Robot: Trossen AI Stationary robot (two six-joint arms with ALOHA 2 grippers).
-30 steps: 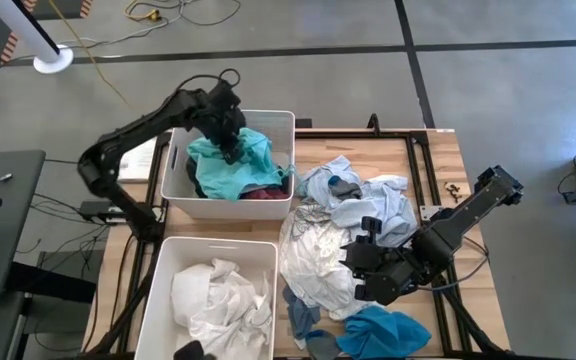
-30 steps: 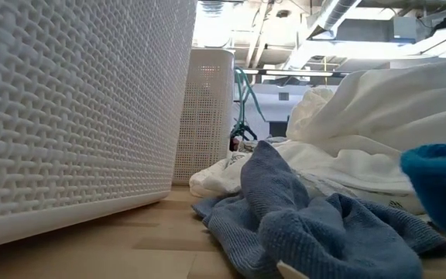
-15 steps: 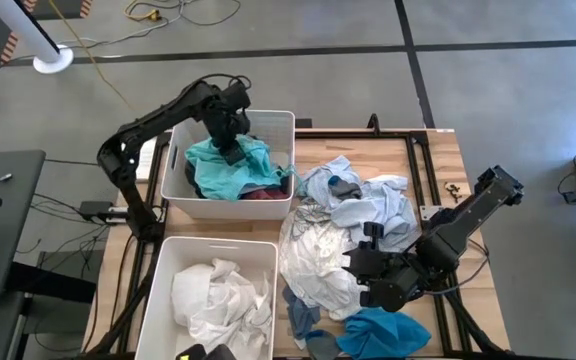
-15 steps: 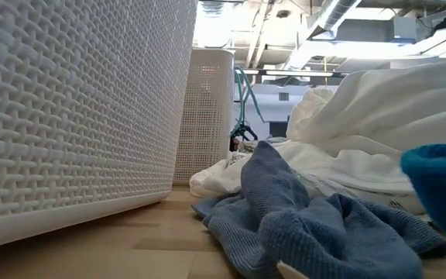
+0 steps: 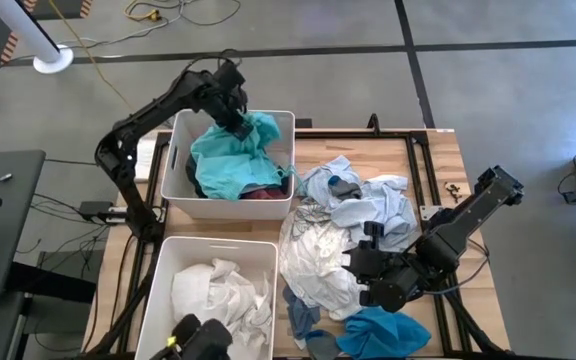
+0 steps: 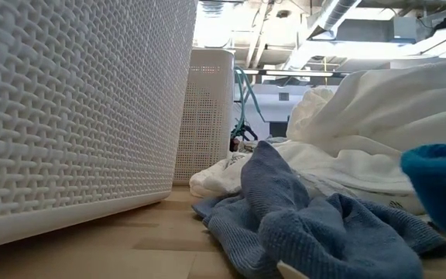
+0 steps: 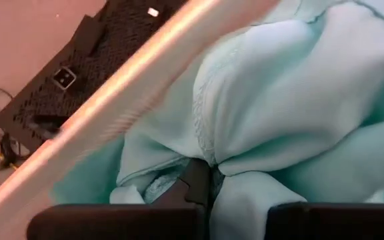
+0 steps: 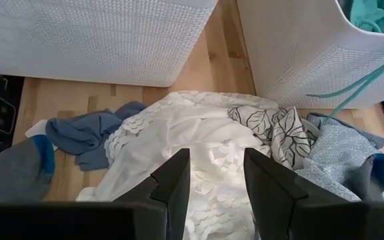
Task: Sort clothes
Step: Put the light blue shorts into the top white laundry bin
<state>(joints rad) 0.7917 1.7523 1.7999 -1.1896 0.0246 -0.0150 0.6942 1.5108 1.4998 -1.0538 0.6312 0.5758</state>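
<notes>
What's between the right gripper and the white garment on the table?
Nothing visible. The right gripper hangs open directly over the white garment, with clear air between its fingers and the fabric. The leaf-print cloth and the blue-grey cloth lie off to either side, not in the path.

From my seat I read a teal garment (image 5: 230,160) heaped in the far white bin (image 5: 176,165), with a maroon piece (image 5: 265,194) showing beneath it. The near white bin (image 5: 158,290) holds only white fabric (image 5: 218,295) — both bins wear a woven lattice texture. On the pale wood table (image 5: 438,160) lie a white scalloped garment (image 8: 192,143), a white cloth with black leaf print (image 8: 279,130), pale blue speckled fabric (image 5: 373,205), a slate-blue rag (image 6: 300,217) and a bright blue piece (image 5: 383,332).
</notes>
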